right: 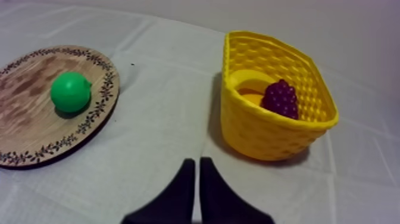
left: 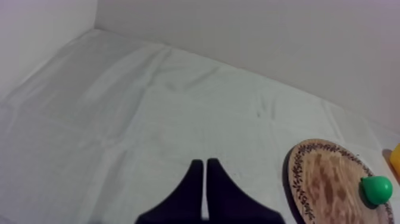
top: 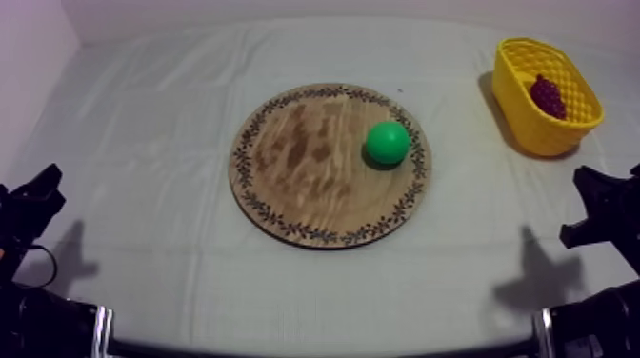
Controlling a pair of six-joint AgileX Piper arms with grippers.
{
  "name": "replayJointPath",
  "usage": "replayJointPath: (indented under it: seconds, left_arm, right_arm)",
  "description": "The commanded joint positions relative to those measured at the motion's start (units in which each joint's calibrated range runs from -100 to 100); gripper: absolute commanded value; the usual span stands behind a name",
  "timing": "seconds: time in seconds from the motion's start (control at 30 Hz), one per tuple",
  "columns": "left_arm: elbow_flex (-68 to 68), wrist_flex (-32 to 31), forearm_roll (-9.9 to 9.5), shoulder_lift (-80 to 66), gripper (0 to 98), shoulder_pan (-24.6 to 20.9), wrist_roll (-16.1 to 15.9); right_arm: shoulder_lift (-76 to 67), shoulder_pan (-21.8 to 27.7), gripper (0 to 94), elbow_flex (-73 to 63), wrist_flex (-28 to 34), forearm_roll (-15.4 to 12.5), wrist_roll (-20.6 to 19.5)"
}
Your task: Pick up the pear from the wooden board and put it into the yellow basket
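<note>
Pear of smooth green plastic (top: 388, 142): it sits on the round wooden board (top: 305, 162), whose rim carries a dark leaf pattern. The pear is off the board's centre, close inside the rim on the side facing the yellow woven-look plastic basket (top: 533, 133). It touches the wood and neither hand touches it. My left wrist view shows the same pear (left: 377, 189) on the far part of the board (left: 324, 179). My right wrist view shows it (right: 70, 91) on the board (right: 24, 119), with a strip of cloth between board and basket (right: 262, 137).

Basket: it stands upright at the far right of the counter, well apart from the board. Inside it lies a dark purple bunch of toy grapes (top: 548, 95), seen against the inner wall in the right wrist view (right: 281, 98).

Grey-white cloth (top: 143, 143): it covers the counter, with light creases.

My left hand (top: 43, 190): low at the left edge of the top view, well apart from the board. In its own wrist view (left: 204, 164) the two black fingers are pressed together into a narrow wedge over bare cloth.

My right hand (top: 583, 205): low at the right edge, on the near side of the basket and apart from it. In its own wrist view (right: 194, 164) the fingers lie pressed together likewise, pointing between board and basket.
</note>
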Motion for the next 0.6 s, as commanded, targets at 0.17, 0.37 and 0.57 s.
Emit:
replayJointPath:
  seconds: [0.17,0.37,0.57]
  left_arm:
    - [0.0,0.0,-0.02,0.0,0.1,0.0,0.0]
    - [0.0,0.0,-0.02,0.0,0.1,0.0,0.0]
    - [0.0,0.0,-0.02,0.0,0.1,0.0,0.0]
  right_arm:
    - [0.0,-0.2,0.6,0.0,0.0,0.0,0.0]
    - [0.0,-0.5,0.6,0.0,0.0,0.0,0.1]
    - [0.0,-0.6,0.4,0.0,-0.4,-0.1,0.7]
